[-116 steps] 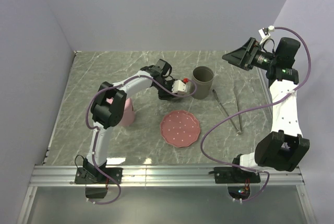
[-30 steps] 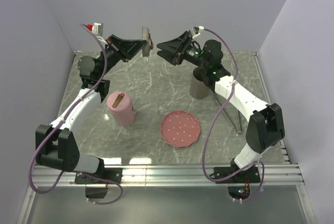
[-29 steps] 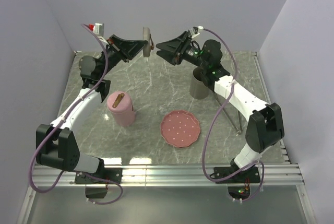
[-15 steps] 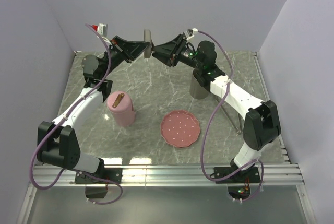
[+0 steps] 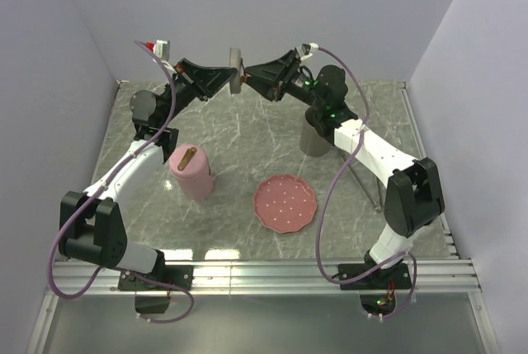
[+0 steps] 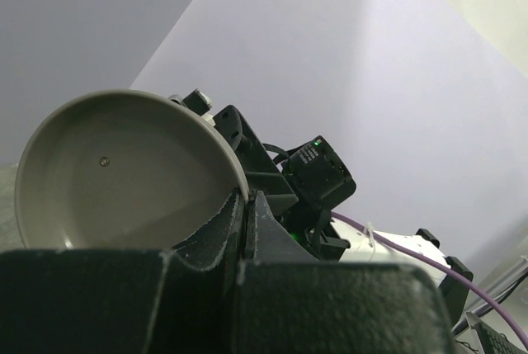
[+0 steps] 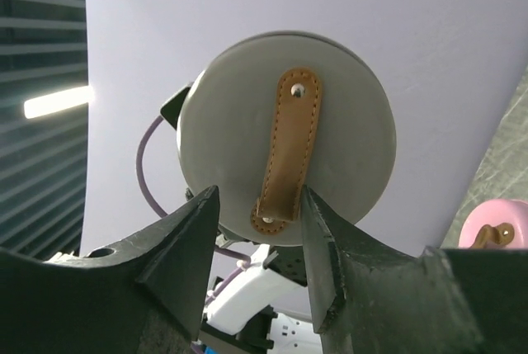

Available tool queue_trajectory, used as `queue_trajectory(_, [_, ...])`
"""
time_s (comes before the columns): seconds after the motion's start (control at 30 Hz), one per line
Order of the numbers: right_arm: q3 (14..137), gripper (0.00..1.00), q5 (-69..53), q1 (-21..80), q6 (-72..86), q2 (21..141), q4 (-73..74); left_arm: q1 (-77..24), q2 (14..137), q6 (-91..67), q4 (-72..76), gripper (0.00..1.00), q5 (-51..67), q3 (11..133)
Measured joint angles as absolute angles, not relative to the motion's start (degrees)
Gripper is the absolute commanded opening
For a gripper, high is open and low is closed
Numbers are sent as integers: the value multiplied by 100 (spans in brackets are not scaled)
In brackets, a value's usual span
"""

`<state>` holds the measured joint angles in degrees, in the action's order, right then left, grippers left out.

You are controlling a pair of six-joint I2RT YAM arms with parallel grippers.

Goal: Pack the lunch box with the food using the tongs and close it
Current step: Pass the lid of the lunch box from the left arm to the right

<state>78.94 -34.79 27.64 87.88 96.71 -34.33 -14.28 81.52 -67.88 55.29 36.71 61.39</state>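
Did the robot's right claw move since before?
Yes. The right gripper swung left, from right of the grey cup to past its left side, meeting the round lid held by the left gripper.

overhead overview; opposed wrist close-ups, same lid (image 6: 124,172)

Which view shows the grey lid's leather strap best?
Right wrist: the strap faces the camera squarely on the lid. Left wrist shows only the lid's hollow underside; top external sees the lid edge-on, strap barely visible.

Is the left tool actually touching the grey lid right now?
Touching. The left wrist view shows the rim of the grey lid wedged into the left tool, whose jaws are closed on it.
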Motion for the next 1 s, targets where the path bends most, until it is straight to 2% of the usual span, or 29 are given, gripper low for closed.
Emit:
queue_trajectory(0.43, [7867, 47, -3387, 2827, 8777, 9671, -3439, -1472, 8152, -6842, 5570, 0, 3680, 6128])
queue_trajectory(0.53, [7843, 40, -3376, 2856, 8753, 9671, -3439, -1483, 8152, -6847, 5621, 0, 3680, 6117])
queue_trajectory(0.77, [7806, 9, -3385, 2873, 8781, 9688, -3507, -1564, 8149, -6864, 5675, 0, 3671, 6108])
queue_trajectory(0.87, [7806, 0, -3385, 2873, 8783, 9690, -3535, -1573, 8149, -6864, 5704, 0, 3669, 6106])
queue_trajectory(0.9, [7806, 0, -3387, 2873, 8781, 9690, -3546, -1575, 8149, -6864, 5723, 1, 3664, 6097])
queue_trajectory(0.97, [7806, 0, -3395, 2873, 8759, 9688, -3548, -1575, 8149, -6858, 5749, 12, 3662, 6075])
queue_trajectory(1.0, [7806, 0, -3402, 2873, 8739, 9688, -3548, -1575, 8149, -6847, 5749, 26, 3662, 6071])
